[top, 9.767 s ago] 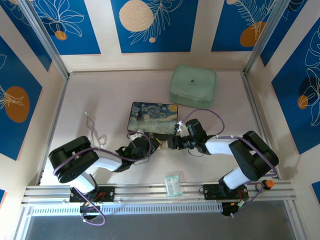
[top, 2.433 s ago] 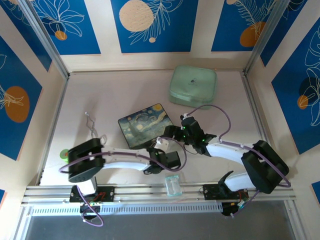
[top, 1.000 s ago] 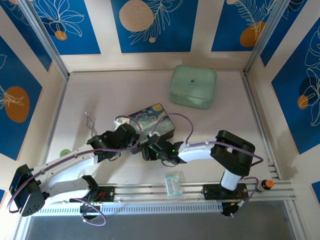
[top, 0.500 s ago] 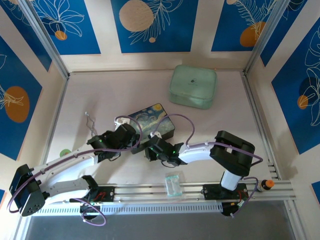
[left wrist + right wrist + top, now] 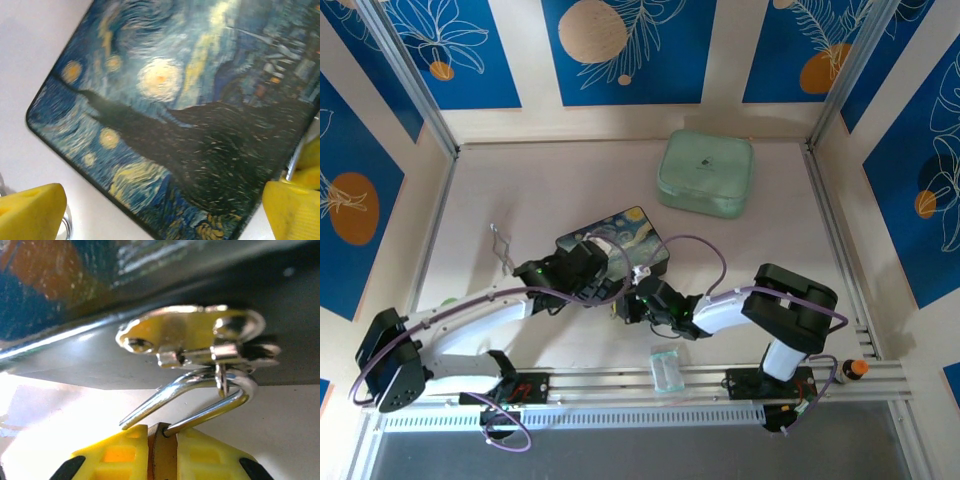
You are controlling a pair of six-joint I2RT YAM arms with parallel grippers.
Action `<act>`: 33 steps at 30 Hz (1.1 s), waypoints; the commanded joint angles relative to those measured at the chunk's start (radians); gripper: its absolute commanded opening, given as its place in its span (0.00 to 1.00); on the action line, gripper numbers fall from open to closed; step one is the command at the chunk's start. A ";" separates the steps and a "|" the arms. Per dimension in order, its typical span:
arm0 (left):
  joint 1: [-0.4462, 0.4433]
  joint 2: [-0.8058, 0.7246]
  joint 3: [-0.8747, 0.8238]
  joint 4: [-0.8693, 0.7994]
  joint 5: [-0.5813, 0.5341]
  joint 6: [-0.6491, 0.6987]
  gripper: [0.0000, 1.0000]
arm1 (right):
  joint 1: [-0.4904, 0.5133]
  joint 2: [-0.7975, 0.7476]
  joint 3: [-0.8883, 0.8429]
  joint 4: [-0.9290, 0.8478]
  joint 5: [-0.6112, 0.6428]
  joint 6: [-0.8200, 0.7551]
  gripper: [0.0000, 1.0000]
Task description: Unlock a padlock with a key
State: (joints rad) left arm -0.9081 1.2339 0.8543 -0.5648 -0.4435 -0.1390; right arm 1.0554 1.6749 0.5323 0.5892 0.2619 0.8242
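My right gripper (image 5: 161, 432) is shut on the brass padlock (image 5: 160, 452), its yellow fingers pressed on both sides of the body. The silver shackle (image 5: 207, 412) stands sprung open, one end free, the curve hooked through the staple of the silver hasp (image 5: 190, 335) on the front of the Starry Night box (image 5: 615, 245). In the top view the right gripper (image 5: 630, 300) sits at the box's near edge. My left gripper (image 5: 162, 215) hovers open over the painted lid (image 5: 175, 100), holding nothing, and in the top view the left gripper (image 5: 588, 270) is at the box's near-left corner. The key is out of view.
A mint-green case (image 5: 706, 173) lies at the back right. Silver tongs (image 5: 505, 250) lie left of the box. A small clear plastic packet (image 5: 667, 367) rests by the front rail. Metal-framed walls close the table in at the left, right and back.
My right gripper has closed on the padlock body and shifted slightly right. My left gripper has moved right, over the box, still open.
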 commanded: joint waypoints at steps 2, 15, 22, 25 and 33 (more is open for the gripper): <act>-0.031 0.113 0.052 -0.049 -0.003 0.199 0.97 | -0.025 0.053 -0.059 -0.043 -0.078 0.144 0.05; -0.069 0.265 0.052 -0.024 -0.097 0.254 0.56 | -0.058 0.096 -0.104 0.143 -0.097 0.208 0.03; -0.082 0.308 0.052 -0.042 -0.095 0.249 0.37 | -0.075 0.120 -0.119 0.266 -0.073 0.273 0.00; -0.089 0.326 0.046 -0.046 -0.095 0.248 0.32 | -0.075 0.130 -0.131 0.296 -0.021 0.332 0.00; -0.100 0.348 0.006 0.004 -0.101 0.289 0.22 | -0.101 0.244 -0.136 0.499 0.016 0.460 0.00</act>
State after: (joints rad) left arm -1.0027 1.5150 0.9131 -0.5568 -0.6155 0.1146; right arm 0.9726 1.8580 0.4122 1.0969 0.2028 1.2003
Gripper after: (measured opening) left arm 0.461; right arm 0.119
